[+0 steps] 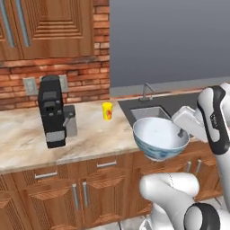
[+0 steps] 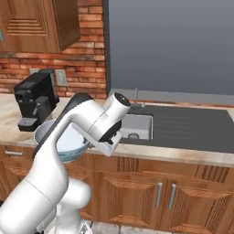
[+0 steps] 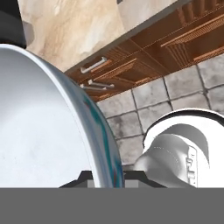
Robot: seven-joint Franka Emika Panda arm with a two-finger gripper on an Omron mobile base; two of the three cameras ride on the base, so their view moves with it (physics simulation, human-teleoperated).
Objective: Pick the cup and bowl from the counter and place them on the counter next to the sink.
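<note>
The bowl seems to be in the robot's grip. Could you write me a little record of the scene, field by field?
bowl: white inside, blue-grey outside, held up in front of the counter edge, clear of the worktop
gripper: shut on the bowl's rim
cup: yellow, upright on the counter, just left of the sink
coffee machine: black, on the counter, left of the cup
bowl placed yet: no
</note>
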